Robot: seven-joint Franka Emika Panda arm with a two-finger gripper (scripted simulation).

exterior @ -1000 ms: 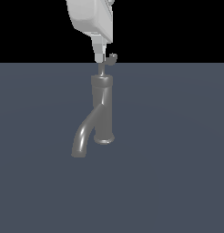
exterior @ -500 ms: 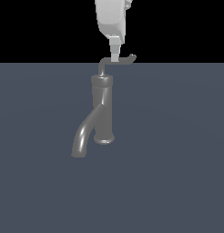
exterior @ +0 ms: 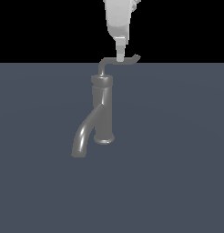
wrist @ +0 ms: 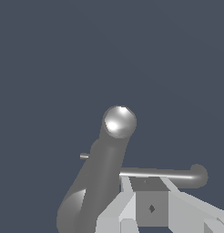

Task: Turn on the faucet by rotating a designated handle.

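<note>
There is one faucet [exterior: 101,113], one thin bent handle [exterior: 114,63] and one gripper [exterior: 119,58].

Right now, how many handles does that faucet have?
1. The handle is a thin bent rod on top of the faucet, reaching toward the exterior view's right, with the hand at its middle. No other shows, though one behind the body could be hidden.

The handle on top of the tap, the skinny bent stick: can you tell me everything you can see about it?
The handle is a thin grey rod that looks like metal, bent like an L. A short part rises from the top of the faucet; a long part runs level toward the exterior view's right and ends in a small upturned tip. The gripper comes down from above and meets the long part about midway. Nothing else touches it.
</note>
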